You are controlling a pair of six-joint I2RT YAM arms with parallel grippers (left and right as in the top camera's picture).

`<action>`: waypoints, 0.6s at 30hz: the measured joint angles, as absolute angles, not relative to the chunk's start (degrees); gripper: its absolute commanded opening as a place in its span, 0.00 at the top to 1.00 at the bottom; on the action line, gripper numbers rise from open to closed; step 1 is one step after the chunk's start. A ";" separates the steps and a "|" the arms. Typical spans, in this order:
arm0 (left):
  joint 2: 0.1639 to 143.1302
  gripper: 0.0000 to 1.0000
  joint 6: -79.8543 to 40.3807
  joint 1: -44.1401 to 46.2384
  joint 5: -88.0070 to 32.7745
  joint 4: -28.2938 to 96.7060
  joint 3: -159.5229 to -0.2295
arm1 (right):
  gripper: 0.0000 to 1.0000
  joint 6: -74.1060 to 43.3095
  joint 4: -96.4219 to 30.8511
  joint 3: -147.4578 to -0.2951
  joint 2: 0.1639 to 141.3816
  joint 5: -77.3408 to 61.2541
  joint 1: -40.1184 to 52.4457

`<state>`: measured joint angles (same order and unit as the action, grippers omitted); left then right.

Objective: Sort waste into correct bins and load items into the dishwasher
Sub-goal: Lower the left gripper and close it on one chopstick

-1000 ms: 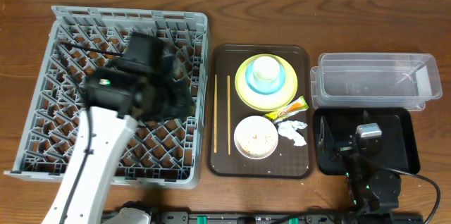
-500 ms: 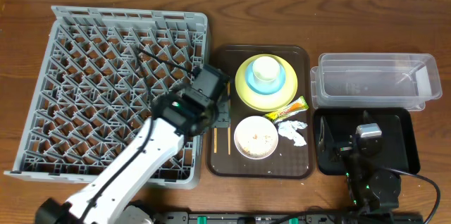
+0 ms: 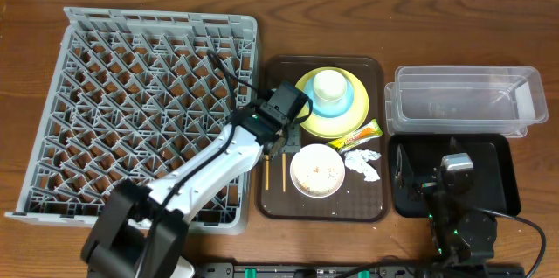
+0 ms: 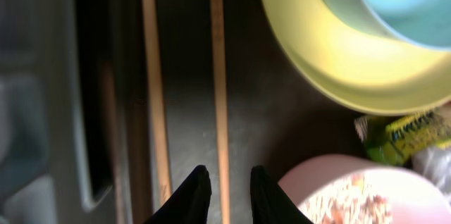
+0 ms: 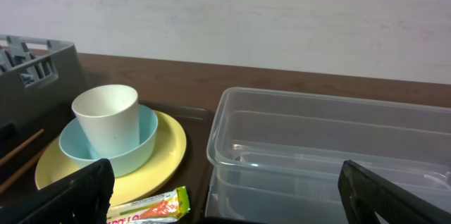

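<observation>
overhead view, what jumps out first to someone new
The large grey plastic lattice dish rack fills the left. A white arm reaches across it to the brown tray, black fingers either side of one thin wooden chopstick. Beside them a pale cup sits in a light blue bowl on a round yellow-green plate.

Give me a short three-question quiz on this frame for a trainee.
1. True or false: the cup stands inside the blue bowl, which sits on the plate.
2. The left gripper hovers over: A) the dish rack, B) the chopsticks, C) the clear tub.
3. Fill in: the white bowl holds food ___.
Key: 1 true; 2 B; 3 crumbs.
</observation>
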<state>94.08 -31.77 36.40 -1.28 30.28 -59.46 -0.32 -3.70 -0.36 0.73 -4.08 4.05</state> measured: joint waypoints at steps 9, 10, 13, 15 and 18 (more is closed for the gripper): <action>99.74 0.78 -32.82 36.56 0.58 25.02 -59.46 | 0.01 -0.32 -3.70 -0.36 0.73 -4.08 4.05; 100.27 0.77 -32.84 36.56 1.19 24.95 -59.46 | 0.01 -0.32 -3.70 -0.36 0.73 -4.08 4.05; 101.93 0.76 -32.99 36.56 2.83 23.70 -59.46 | 0.01 -0.32 -3.70 -0.36 0.73 -4.08 4.05; 102.52 0.76 -33.01 36.56 3.42 23.40 -59.46 | 0.01 -0.32 -3.70 -0.36 0.73 -4.08 4.05; 103.39 0.75 -33.04 36.67 3.86 23.27 -59.46 | 0.01 -0.32 -3.70 -0.36 0.73 -4.08 4.05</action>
